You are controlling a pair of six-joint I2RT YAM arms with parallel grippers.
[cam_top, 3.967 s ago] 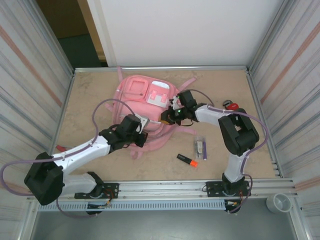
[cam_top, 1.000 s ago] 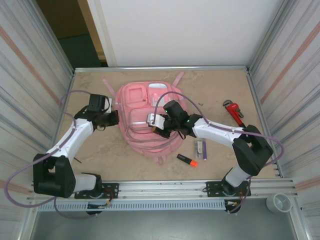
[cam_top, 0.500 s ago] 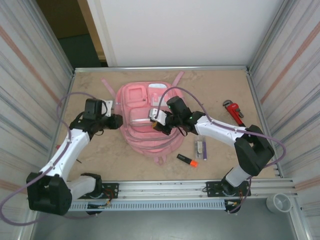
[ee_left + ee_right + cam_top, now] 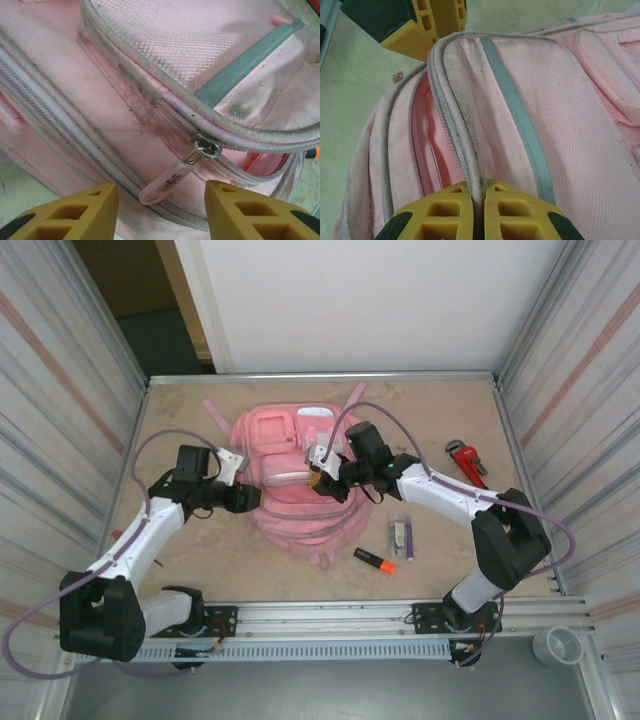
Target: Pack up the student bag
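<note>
- Centrally, the student bag [image 4: 290, 525] lay on the table [image 4: 430, 410], its long axis running near-to-far.
- Right gripper [image 4: 478, 200], closed, pinched its raised opening edge.
- Left gripper [image 4: 161, 207], half-spread and empty, had the zip pull [image 4: 167, 182] just ahead, between its jaws.
</note>
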